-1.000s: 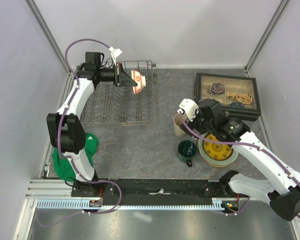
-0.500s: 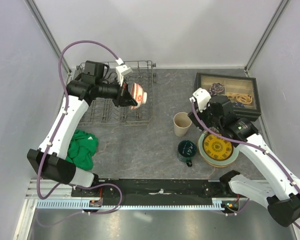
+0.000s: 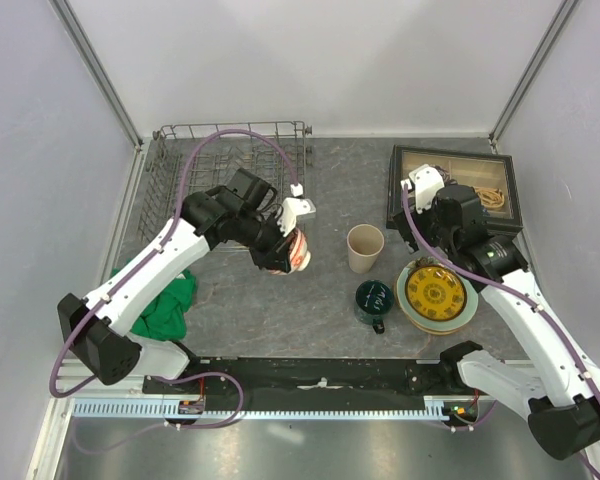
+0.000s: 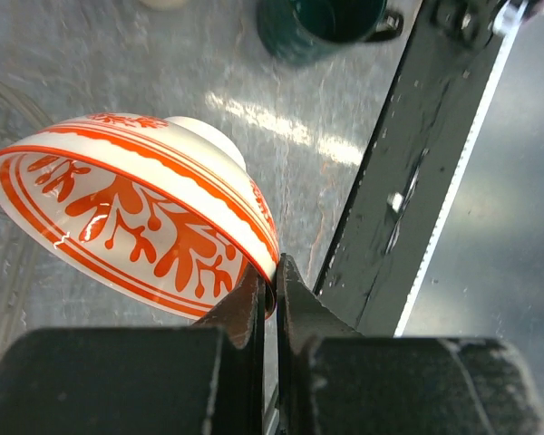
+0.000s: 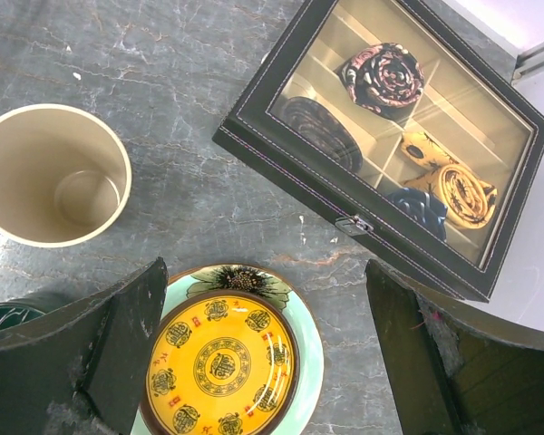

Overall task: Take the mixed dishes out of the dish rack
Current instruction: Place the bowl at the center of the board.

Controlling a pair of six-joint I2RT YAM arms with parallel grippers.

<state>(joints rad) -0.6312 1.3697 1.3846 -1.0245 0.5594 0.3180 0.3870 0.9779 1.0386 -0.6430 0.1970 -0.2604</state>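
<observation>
**Left arm carries the bowl, set-down next**

Left gripper (image 4: 274, 281) is clamped on the rim of the red-and-white bowl (image 3: 293, 252): one finger inside, one outside, thin edge pinch. The bowl hangs tilted above the table (image 3: 280, 320), off the dish rack (image 3: 230, 127), at about 5 o'clock from it and 9 o'clock from the beige cup (image 3: 365, 245). The green mug (image 3: 373, 298) sits at 6 o'clock of the cup. The yellow dish (image 3: 435, 293) is stacked on the pale green plate (image 5: 310, 349) at 3 o'clock of the mug. Right gripper (image 5: 267, 335) hovers behind that stack with its jaws wide apart and nothing between them. The dark box (image 5: 281, 145) lies at 12 o'clock of the stack and the green cloth (image 3: 165, 300) at 7 o'clock of the rack.

I see no other dish in the rack, so this is likely the last piece.

To do it well:
- Roll the wrist slowly until the bowl's foot faces down. A rim pinch can slip on glazed ware.
- Lower it onto bare table at 9 o'clock of the cup, well apart from cup and mug.
- Part the jaws only once the foot rests flat.
- Lift straight up so the inner finger doesn't drag the rim.
</observation>
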